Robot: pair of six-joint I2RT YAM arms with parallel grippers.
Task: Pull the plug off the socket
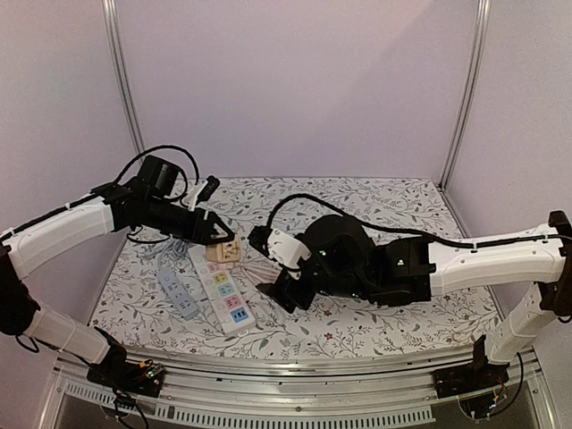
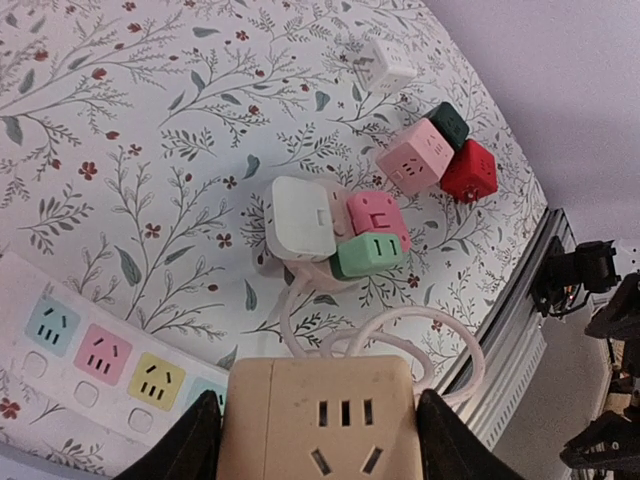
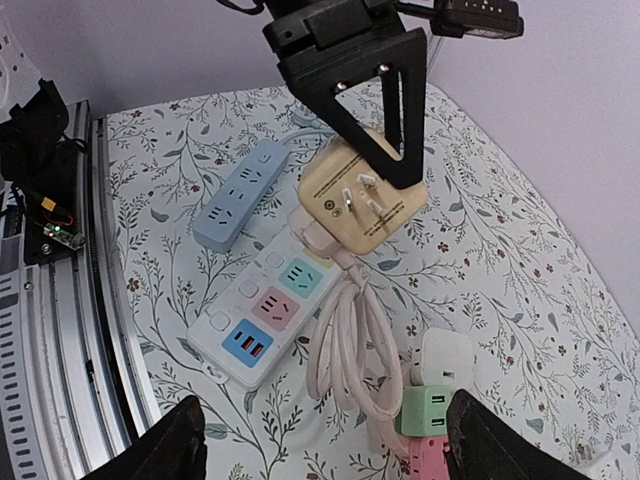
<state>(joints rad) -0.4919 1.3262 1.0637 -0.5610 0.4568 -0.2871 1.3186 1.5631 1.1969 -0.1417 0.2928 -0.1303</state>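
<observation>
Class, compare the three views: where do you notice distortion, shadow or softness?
Top view: soft even light, faint shadows on the tablecloth. Left wrist view: wide lens bends the table rail, and the near beige socket cube looms large. Right wrist view: power strip crisp, right gripper dark below.

The top camera sits high behind the near edge of the table (image 1: 393, 214), looking down and forward over its whole surface to the far edge. The left wrist camera hangs close above the beige cube (image 2: 320, 410), facing down and out toward the rail (image 2: 505, 345) along the near edge. The right wrist camera sits further back and lower, looking across the table at that cube's pronged side, with the same rail at its left. All three share the cube and the white power strip (image 1: 222, 290). Both wrist views share the coiled cable (image 3: 345, 340).
</observation>
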